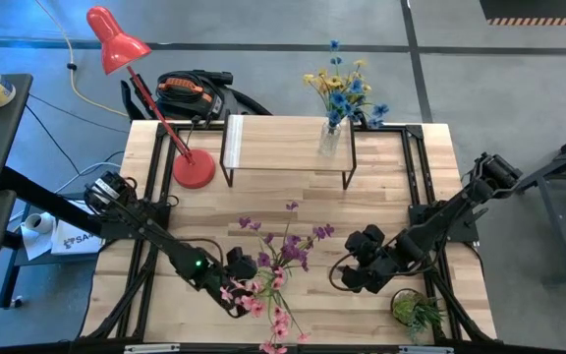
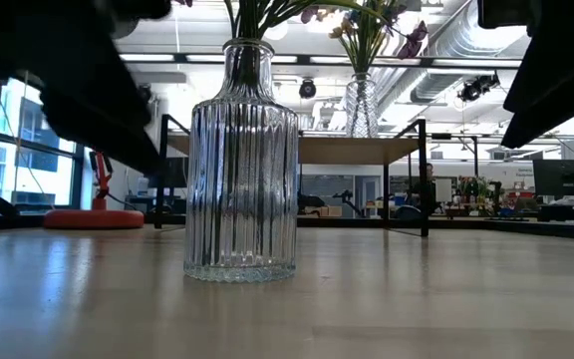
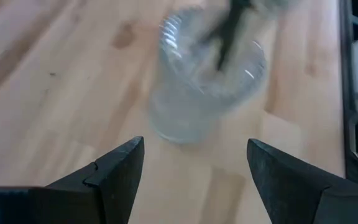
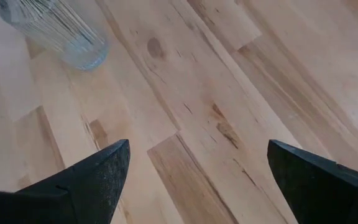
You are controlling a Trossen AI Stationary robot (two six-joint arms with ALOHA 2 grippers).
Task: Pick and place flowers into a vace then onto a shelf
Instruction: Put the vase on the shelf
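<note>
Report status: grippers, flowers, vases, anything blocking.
Both grippers open, empty, flanking near vase. Pink and purple flowers in it. Second vase on shelf. Nothing blocking.

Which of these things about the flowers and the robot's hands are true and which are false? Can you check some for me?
1. A vase with blue and yellow flowers stands on the shelf. True.
2. The vase on the table has fallen over. False: it stands upright, with the pink and purple flowers in it.
3. The left hand is open and holds nothing. True: the vase sits in front of it, past its fingers.
4. The right hand is squeezing the vase. False: it is open over bare wood, with the vase off to one side.
5. The red lamp stands on the shelf. False: its base sits on the table beside the shelf.
</note>
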